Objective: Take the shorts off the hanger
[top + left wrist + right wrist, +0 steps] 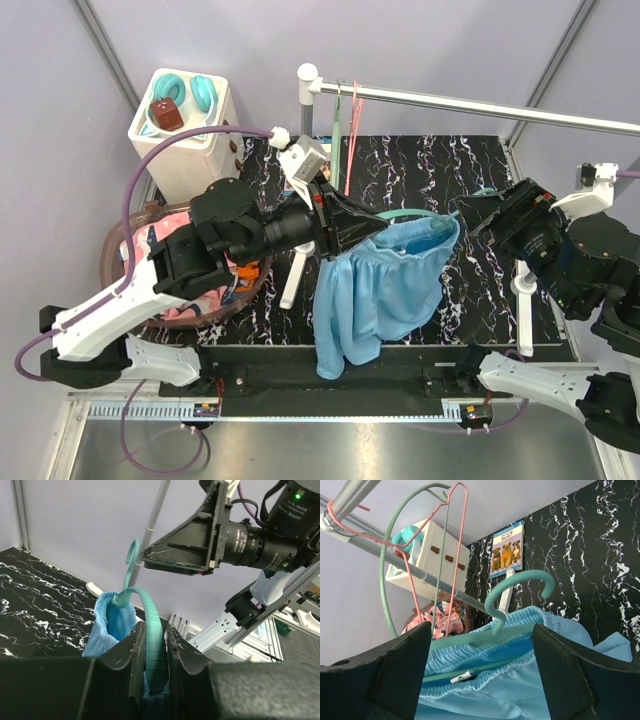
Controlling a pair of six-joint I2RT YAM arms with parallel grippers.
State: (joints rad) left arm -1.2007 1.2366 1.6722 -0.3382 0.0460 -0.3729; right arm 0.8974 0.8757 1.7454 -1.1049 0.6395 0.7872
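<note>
while my left gripper (383, 232) is pinching the teal hanger (412, 213) by one arm between nearly closed fingers, i am listing the stock as follows.

item one: light blue shorts (380, 290), hanging by the waistband on the teal hanger and draping loosely above the black marbled table (470, 290). in the left wrist view the waistband is bunching around the hanger's arm just beyond my fingers (125, 650).

item two: right gripper (478, 208), spreading wide and gripping nothing. in the right wrist view its fingers are flanking the hanger's hook and the waistband, touching neither.

item three: pink shorts (170, 228), lying crumpled in the round basket (112, 262) at the table's left end, partly hiding behind my left arm.

item four: rail (470, 103), crossing the far side and carrying a thin green hanger (337, 130) and a thin pink hanger (352, 140) side by side.

item five: white box (195, 140), standing at the far left corner and holding teal pieces i cannot identify.
</note>
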